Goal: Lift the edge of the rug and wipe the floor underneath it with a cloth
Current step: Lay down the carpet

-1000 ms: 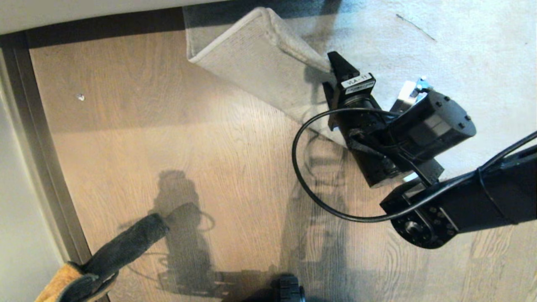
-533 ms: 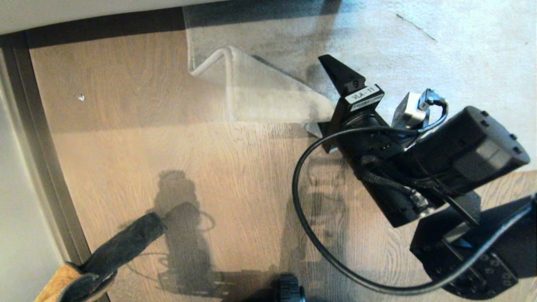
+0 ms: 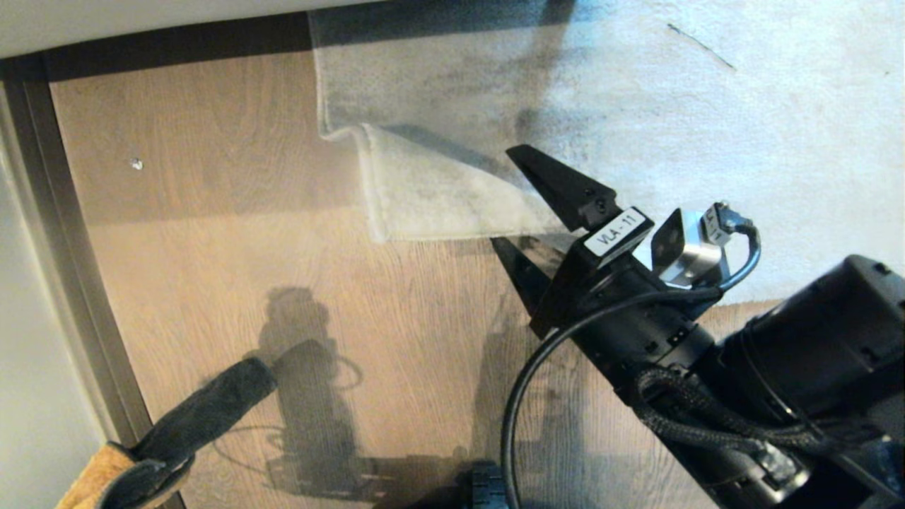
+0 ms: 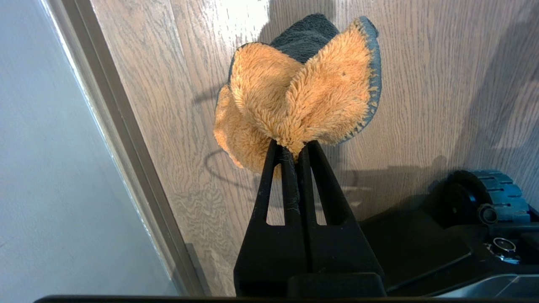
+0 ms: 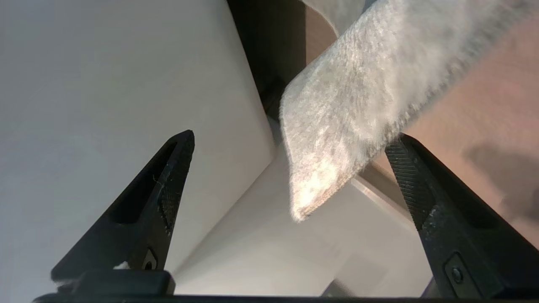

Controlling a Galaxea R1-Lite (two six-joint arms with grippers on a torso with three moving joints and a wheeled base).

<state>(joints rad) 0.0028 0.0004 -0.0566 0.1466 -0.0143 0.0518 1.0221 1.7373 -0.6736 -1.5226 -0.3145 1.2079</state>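
I see the rug edge [image 3: 424,205] as a grey mottled corner flap, sagging low over the floor [image 3: 233,233], its pile blurred. The floor is brown wood-grain plank, bare beside the rug. At my lower left the cloth [image 4: 294,97] bunches up, mustard-orange fuzz with a dark reverse, hanging above the planks.

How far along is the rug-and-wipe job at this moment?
Late, apparently. The right tool is open and the rug edge lies loose between its fingers, partly folded, not gripped. The left tool is shut on the cloth, above the floor. Whether wiping happened is not shown; the corner is not flat.
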